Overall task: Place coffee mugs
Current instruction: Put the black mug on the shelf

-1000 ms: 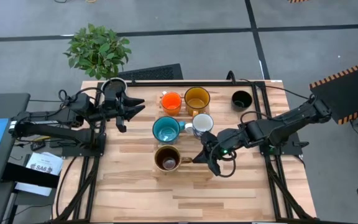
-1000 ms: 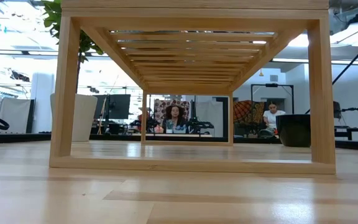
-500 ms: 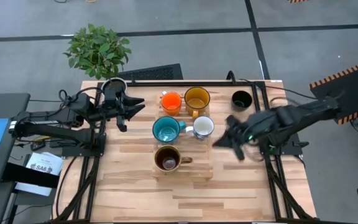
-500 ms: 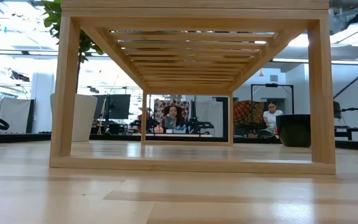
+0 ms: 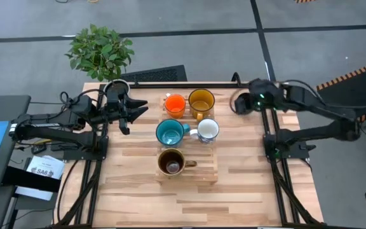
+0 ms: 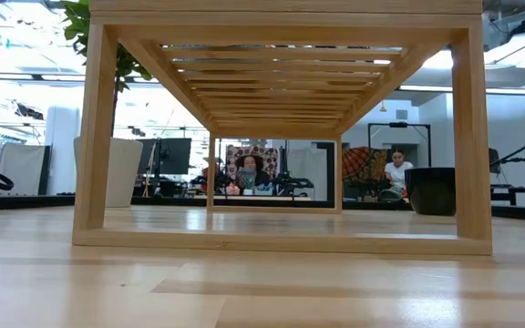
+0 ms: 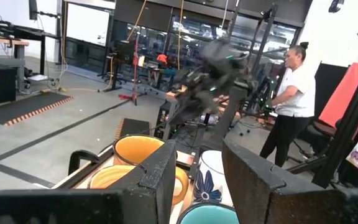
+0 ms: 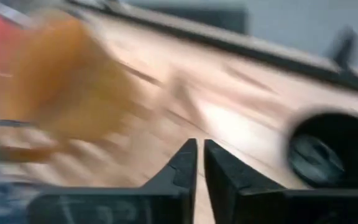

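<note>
High view shows five mugs on the slatted wooden rack in the middle of the tabletop: the orange mug and amber-yellow mug nearest the far edge, the teal mug and white mug in front of them, and the brown mug alone nearest the near edge. The black mug stands off the rack near the far right corner, with the right hand over it. In the right wrist view its fingers are almost together and hold nothing. To take this mug well, the hand probably needs to spread, straddle the rim and settle before gripping. The left hand waits near the tabletop's left edge, its fingers parted and empty. The low view shows the black mug beside the rack's leg.
</note>
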Tool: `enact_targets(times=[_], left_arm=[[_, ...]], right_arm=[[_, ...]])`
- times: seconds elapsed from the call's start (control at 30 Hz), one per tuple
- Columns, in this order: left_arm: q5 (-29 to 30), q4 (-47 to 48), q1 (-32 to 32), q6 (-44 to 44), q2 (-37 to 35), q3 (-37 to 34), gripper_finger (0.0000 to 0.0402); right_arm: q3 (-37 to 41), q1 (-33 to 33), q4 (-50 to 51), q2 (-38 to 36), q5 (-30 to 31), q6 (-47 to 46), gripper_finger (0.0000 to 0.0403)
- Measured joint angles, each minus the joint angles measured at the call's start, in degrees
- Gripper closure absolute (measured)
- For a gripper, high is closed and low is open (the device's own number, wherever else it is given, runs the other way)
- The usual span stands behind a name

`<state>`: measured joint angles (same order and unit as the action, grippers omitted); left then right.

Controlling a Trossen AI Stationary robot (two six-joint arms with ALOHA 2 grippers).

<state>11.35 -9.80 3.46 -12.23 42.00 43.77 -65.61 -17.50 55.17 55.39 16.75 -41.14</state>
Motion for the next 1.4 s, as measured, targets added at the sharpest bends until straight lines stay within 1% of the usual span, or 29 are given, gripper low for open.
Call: enact_targets(times=[0.07,0.13,0.2,0.23,0.4,0.47,0.53,0.7,0.87,1.17,1.23,1.3,1.4], left_arm=[[0.0,0.0,0.0,0.0,0.0,0.0,0.0286],[0.0,-0.1,0.0,0.0,0.0,0.0,0.0286],[0.0,-0.1,0.0,0.0,0.0,0.0,0.0286],[0.0,-0.1,0.0,0.0,0.0,0.0,0.0286],[0.0,-0.2,0.0,-0.5,0.0,0.0,0.0286],[0.0,-0.2,0.0,-0.4,0.0,0.0,0.0286],[0.0,-0.2,0.0,-0.4,0.0,0.0,0.0286],[0.0,-0.2,0.0,-0.4,0.0,0.0,0.0286],[1.0,-0.2,0.0,-0.4,0.0,0.0,0.0286],[2.5,0.0,0.0,-0.4,0.0,0.0,0.0286],[2.5,0.0,0.0,-0.4,0.0,0.0,0.0286],[2.5,0.0,0.0,-0.4,0.0,0.0,0.0286],[2.5,0.0,0.0,-0.4,0.0,0.0,0.0286]], right_arm=[[0.0,-6.8,3.6,1.9,-4.3,2.9,0.0327],[0.0,-12.9,5.9,4.4,-8.8,8.1,0.0299],[0.0,-17.5,7.6,7.5,-12.5,13.9,0.0268],[0.0,-19.3,8.0,9.1,-13.3,16.6,0.0252],[0.3,-24.6,9.0,16.8,-16.3,25.5,0.0186],[0.9,-25.5,8.8,19.2,-16.8,28.2,0.0170],[1.8,-26.0,8.3,21.4,-16.8,30.7,0.0163],[7.2,-27.4,4.7,24.3,-16.9,32.2,0.0164],[12.2,-29.1,-1.1,24.5,-16.7,32.2,0.0169],[16.0,-30.0,-5.8,24.6,-16.0,30.9,0.0175],[17.1,-30.0,-6.2,24.6,-15.3,30.2,0.0186],[17.9,-30.0,-5.7,24.6,-15.3,30.1,0.0209],[18.0,-29.7,-3.7,24.5,-15.2,30.0,0.0267]])
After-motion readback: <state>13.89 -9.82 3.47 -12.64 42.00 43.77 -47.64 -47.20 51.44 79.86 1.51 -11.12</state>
